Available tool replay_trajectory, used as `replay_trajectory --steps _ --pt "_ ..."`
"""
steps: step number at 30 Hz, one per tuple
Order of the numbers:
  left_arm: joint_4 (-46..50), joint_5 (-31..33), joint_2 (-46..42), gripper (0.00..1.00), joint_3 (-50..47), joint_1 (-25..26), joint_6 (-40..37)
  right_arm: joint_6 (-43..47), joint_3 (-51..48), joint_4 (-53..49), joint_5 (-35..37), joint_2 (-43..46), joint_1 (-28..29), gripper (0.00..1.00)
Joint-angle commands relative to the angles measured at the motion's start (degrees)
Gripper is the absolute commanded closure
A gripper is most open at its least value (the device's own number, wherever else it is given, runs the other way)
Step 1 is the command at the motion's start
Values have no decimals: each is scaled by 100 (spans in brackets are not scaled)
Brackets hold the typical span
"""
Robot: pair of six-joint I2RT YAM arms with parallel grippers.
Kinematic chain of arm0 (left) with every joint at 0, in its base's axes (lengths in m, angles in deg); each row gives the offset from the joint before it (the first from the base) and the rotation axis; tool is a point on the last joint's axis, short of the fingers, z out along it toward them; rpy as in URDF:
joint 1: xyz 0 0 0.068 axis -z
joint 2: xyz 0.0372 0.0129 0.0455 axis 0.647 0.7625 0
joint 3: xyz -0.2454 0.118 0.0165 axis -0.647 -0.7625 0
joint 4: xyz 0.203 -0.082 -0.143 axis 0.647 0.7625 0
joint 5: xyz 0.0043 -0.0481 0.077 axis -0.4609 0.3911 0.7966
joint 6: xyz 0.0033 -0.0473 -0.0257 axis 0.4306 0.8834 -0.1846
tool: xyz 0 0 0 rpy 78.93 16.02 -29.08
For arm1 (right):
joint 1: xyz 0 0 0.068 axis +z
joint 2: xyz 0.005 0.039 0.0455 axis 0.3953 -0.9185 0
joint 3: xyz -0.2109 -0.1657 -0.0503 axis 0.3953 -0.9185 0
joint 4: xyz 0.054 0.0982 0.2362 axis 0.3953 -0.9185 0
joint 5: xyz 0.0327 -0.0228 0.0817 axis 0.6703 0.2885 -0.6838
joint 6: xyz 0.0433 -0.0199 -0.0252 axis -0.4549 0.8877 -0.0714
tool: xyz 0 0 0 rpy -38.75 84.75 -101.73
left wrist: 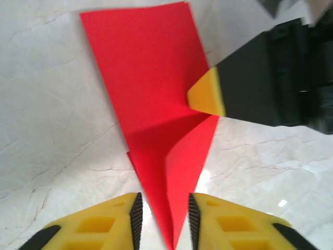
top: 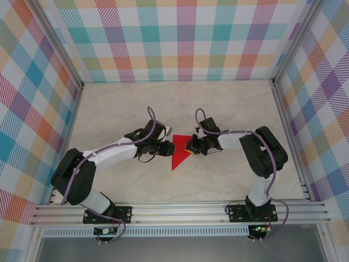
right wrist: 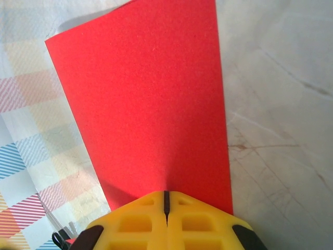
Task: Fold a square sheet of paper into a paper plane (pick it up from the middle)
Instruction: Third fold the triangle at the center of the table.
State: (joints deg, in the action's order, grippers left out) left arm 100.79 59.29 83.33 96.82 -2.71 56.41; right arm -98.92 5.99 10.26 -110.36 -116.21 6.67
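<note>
**Red sheet clamped on one side, loose on the other**

The left gripper (left wrist: 164, 221) sat nearest the lens, its yellow fingers (left wrist: 99, 226) parted a little. The narrow point of the folded sheet of paper (left wrist: 151, 88) ran down between them, and neither pad clearly pressed it. The right gripper (right wrist: 166, 200) was closed tight on the opposite edge, with the red paper rising out of its jaws. Seen from the left wrist, its yellow tip met the sheet's right-hand edge just above a diagonal fold, and its black finger body crowded that side.

From above, the sheet lay at the middle of the pale marbled surface (top: 229, 109), broad end away from the arm bases and point toward them. The two grippers hemmed it in on the left and right. Past the arms, bare surface stretched to the checked walls (top: 185, 38) at the back and sides. A metal rail (top: 180, 210) ran along the near edge.
</note>
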Motion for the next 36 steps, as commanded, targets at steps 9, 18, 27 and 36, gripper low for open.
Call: replay_trajectory --steps 9,18,27,36 --pt "-435 -1387 912 84 356 -51 191 127 185 -197 49 -69 10 95" --pt "-345 -209 1543 89 422 -52 77 289 385 -560 130 284 10 94" --pt "-497 -155 1696 92 217 -52 108 -30 -209 -118 75 1077 138 95" --pt "-462 -176 1681 93 137 -52 105 -636 -652 767 166 761 588 99"
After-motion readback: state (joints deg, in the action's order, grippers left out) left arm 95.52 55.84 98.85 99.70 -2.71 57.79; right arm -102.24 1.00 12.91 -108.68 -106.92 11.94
